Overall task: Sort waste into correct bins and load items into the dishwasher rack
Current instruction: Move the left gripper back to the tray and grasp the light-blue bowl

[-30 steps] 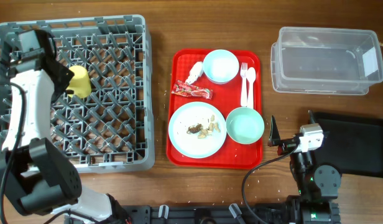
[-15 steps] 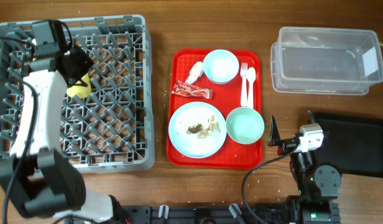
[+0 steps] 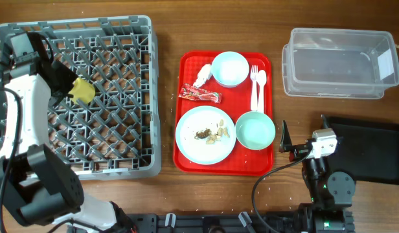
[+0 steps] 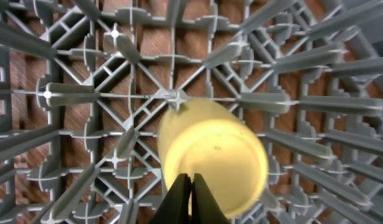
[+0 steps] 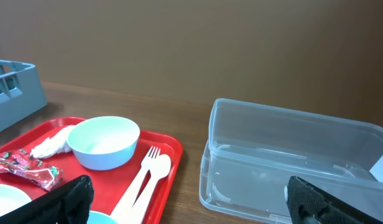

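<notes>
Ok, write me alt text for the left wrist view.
A yellow plastic cup lies tipped on its side among the pegs of a grey plastic lattice dishwasher rack, its open mouth facing the camera. The left gripper, fingers pressed together, overlaps the cup's lower rim; brown wood shows through the grid.

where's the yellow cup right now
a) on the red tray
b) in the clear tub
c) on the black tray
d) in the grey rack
d, since the overhead view shows the yellow cup among the pegs of the grey rack, and the left wrist view shows the lattice all around it.
</notes>
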Motion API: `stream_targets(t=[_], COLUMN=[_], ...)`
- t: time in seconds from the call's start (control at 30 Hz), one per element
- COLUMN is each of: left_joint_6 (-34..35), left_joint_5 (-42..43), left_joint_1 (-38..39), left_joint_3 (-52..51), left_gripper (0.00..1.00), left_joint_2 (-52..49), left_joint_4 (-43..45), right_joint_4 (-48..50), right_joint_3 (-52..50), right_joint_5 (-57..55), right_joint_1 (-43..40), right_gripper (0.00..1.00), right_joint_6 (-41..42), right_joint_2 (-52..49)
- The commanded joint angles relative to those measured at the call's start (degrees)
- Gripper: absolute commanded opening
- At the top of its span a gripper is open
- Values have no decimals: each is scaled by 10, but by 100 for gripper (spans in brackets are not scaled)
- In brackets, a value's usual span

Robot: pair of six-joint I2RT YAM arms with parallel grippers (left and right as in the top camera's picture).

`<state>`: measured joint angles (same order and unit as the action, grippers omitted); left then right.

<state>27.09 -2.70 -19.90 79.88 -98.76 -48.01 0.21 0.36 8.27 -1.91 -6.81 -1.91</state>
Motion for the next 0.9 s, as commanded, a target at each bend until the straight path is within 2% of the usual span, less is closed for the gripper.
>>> stream_targets(t=[0.0,0.07,0.13,0.2,0.27,0.3,0.33,0.47,0.53,0.63,0.77,0.87], left_joint_6=[5,5,5,2,-4,-19,-36,-168,-233,-275,-352,-377], left_joint_5=[105,209,264,306,300,299,299,295,236,115,57,39], left_joint_1=[2,17,43,103,162,194,222,379,447,520,582,604], left_joint_3=[0,0,0,0,0,0,0,0,0,0,0,0], left_gripper=[4,4,4,15,67,87,90,94,95,91,82,82], left_joint_2=[87,132,155,163,155,148,140,71,30,-29,-101,-145], left_joint_4=[7,23,37,51,59,68,78,170,221,289,363,392], right_joint_4=[2,2,2,2,2,2,2,2,2,2,2,2], right_joint_3=[0,0,0,0,0,0,0,0,0,0,0,0], right_joint_5=[-7,-7,-7,-7,-7,-7,-7,-7,-7,-7,-7,-7], right_joint_1=[2,2,2,2,2,2,2,2,2,2,2,2], right_gripper=[100,100,100,100,100,100,100,100,100,100,100,100], right_joint_6=[-6,-6,-6,-6,-6,-6,-6,-6,-6,-6,-6,-6], right_joint_2=[2,2,2,2,2,2,2,2,2,2,2,2])
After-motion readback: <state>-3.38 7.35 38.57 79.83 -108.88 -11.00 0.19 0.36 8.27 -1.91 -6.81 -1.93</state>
